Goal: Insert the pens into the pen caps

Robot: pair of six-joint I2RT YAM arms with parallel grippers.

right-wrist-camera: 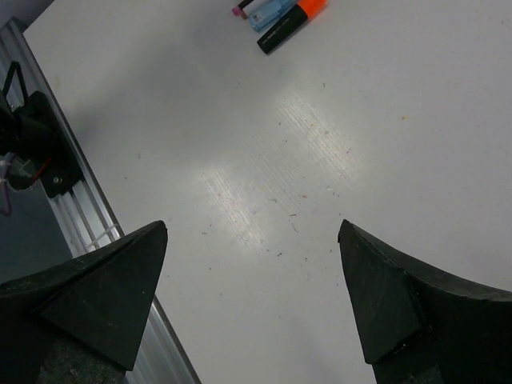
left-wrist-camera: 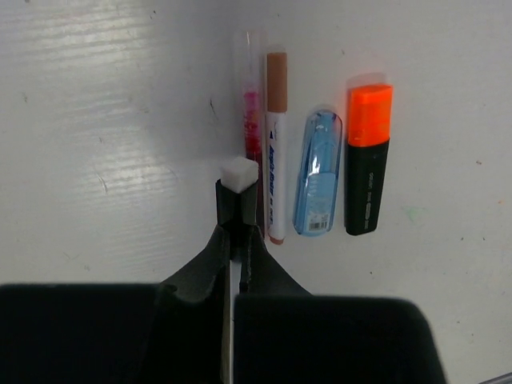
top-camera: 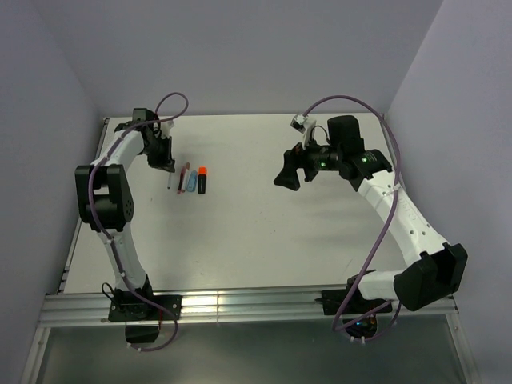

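The left gripper (left-wrist-camera: 238,204) is clenched tight on a small white piece (left-wrist-camera: 239,173) that sticks out past its fingertips. Whether that is the end of a slim pen running back between the fingers or a cap on its own, the wrist view does not settle. The gripper hangs low over the table (top-camera: 264,240), at the left end of a neat row: red pen (left-wrist-camera: 250,108), white pen (left-wrist-camera: 276,184), blue marker (left-wrist-camera: 318,172), black marker (left-wrist-camera: 366,188). All four lie side by side and parallel, toward the table's far left. The white piece sits just beside the red pen's lower end and in line with the row, so the gripper may be adding its load there or lifting it away; I cannot say which. The black marker wears its orange cap (left-wrist-camera: 370,116) and the white pen a brown cap (left-wrist-camera: 277,80), so these two look finished, and no loose caps show anywhere. The right gripper (right-wrist-camera: 253,232) hangs well apart over bare table on the right, jaws wide with nothing between them — likely parked out of the way so the left arm has the row to itself.
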